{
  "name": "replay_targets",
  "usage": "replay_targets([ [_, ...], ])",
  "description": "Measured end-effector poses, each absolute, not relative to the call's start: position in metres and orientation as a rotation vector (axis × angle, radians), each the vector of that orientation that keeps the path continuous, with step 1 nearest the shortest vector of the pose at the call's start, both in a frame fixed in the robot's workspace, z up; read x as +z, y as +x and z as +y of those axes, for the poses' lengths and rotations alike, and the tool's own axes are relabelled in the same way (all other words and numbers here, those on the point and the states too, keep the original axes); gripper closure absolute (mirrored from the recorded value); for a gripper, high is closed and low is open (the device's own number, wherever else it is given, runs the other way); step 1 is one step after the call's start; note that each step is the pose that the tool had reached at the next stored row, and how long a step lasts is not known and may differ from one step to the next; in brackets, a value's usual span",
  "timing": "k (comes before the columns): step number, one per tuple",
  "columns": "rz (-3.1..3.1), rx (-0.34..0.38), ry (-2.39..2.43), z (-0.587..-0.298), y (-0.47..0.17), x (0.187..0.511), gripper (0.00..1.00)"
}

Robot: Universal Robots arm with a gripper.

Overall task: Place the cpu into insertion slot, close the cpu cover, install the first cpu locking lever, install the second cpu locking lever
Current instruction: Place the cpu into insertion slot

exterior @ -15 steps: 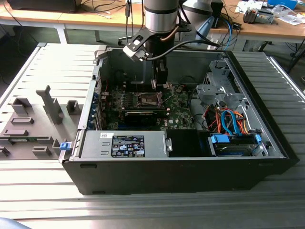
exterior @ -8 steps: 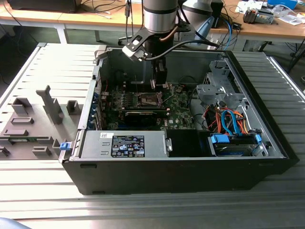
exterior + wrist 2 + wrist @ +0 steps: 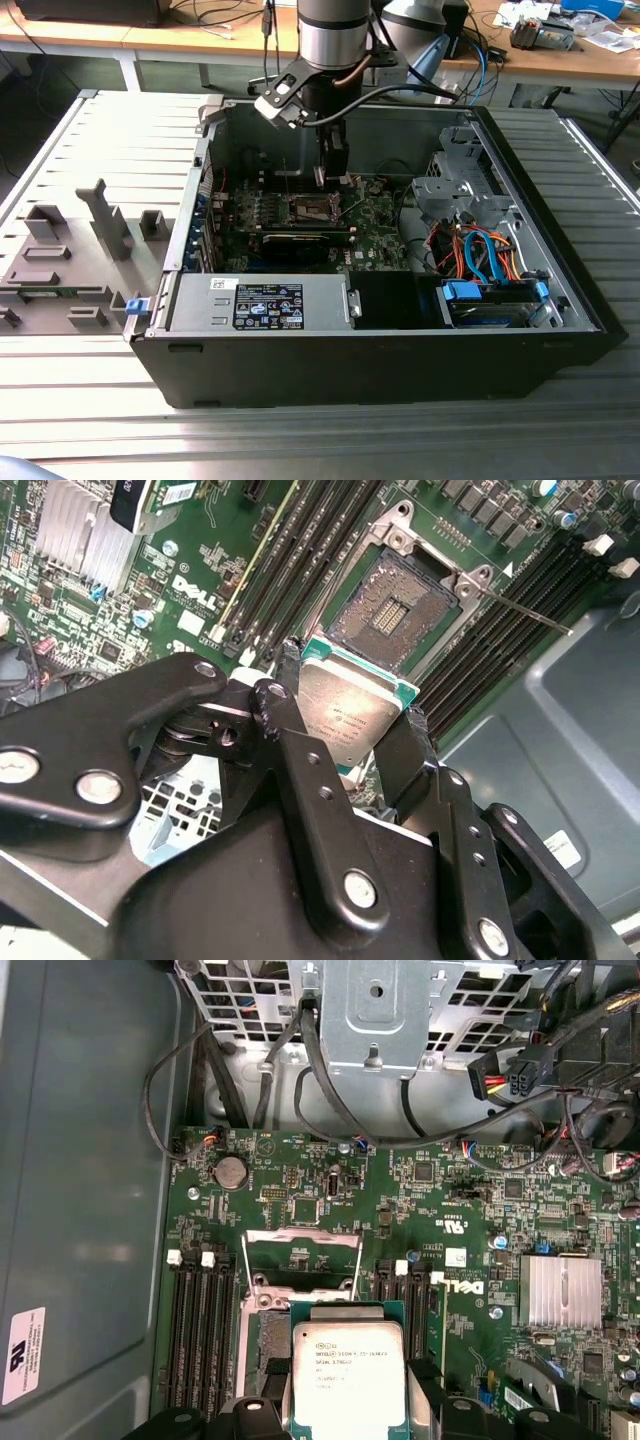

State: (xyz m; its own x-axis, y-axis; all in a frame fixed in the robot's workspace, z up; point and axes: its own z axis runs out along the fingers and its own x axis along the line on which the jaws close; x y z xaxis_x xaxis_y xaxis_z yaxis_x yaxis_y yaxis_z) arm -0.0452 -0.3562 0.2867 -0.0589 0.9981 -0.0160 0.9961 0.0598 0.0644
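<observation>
Over the motherboard's (image 3: 90, 630) middle, just above the open insertion slot (image 3: 400, 610), the gripper (image 3: 350, 698) clamps the cpu (image 3: 345, 715) by two edges.
It looks perhaps slightly tilted; level it and square its corners to the slot's rim, without force.

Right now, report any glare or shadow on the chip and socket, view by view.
Second wrist view: soft sheen on the cpu held in the pincer, insertion slot clearly lit. First wrist view: cpu top bright, without harsh glare. Exterior view: computer case interior shaded, slot dim, table bright.
</observation>
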Motion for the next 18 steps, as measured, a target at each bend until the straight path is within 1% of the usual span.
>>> replay_targets([
  [18,2.245,0.055,2.116,-0.3562,-0.0512,0.2863,0.46],
])
